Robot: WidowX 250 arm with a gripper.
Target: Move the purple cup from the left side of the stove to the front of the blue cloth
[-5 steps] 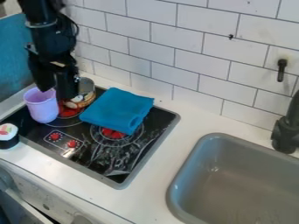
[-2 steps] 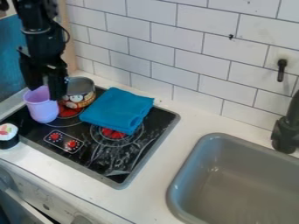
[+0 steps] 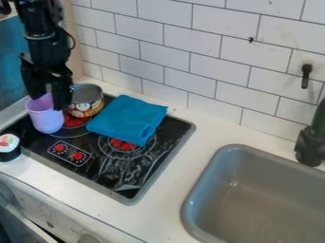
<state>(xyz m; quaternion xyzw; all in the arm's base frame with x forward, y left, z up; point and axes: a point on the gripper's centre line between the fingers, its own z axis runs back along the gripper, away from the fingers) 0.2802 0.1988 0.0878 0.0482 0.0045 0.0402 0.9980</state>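
- the black hand (image 3: 49, 100) hangs in the upper left of the frame, pointing down, right over the purple cup (image 3: 45, 118).
- it is released: its two fingers stand apart, with the cup's rim between them in this view. whether either finger touches the cup, i cannot tell.
- the purple cup stands upright on the left part of the black stove top (image 3: 108, 163), its mouth facing up.
- just beside it, to the right and a little farther back, sits an open metal can (image 3: 86, 107) with a printed picture band around its side, near a red burner mark.
- a blue cloth (image 3: 129, 118) lies folded to the right of the can, over part of the stove top. a second red burner mark shows by its lower edge.
- two red knob marks (image 3: 77, 156) are on the stove top, below and to the right of the cup.
- at the left edge of the frame, a toy sushi roll (image 3: 9, 148), white on top and dark around the side, is near the stove's edge.
- the pale tabletop (image 3: 166, 186) runs between the stove and the grey sink (image 3: 270, 199) at lower right.
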